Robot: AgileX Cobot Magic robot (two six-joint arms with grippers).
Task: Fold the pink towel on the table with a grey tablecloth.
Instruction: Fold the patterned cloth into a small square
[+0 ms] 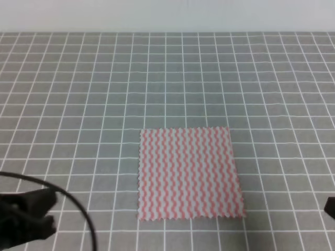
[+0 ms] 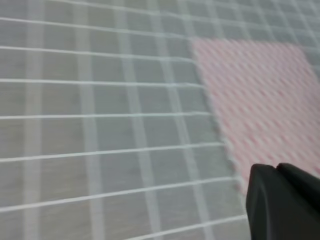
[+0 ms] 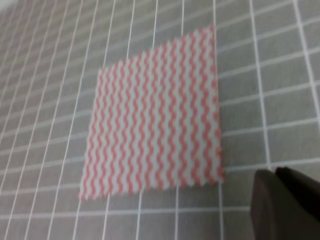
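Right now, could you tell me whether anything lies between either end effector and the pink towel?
Nothing visible does. The pink towel lies flat and unfolded on the table with a grey tablecloth. Only bare gridded cloth separates it from the left end effector at the lower left and the right end effector, which is barely in view at the right edge.

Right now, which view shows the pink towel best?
The exterior high view: the whole pink towel lies flat and unfolded, all four edges visible. The right wrist view also shows it whole but slanted; the left wrist view catches only a blurred part.
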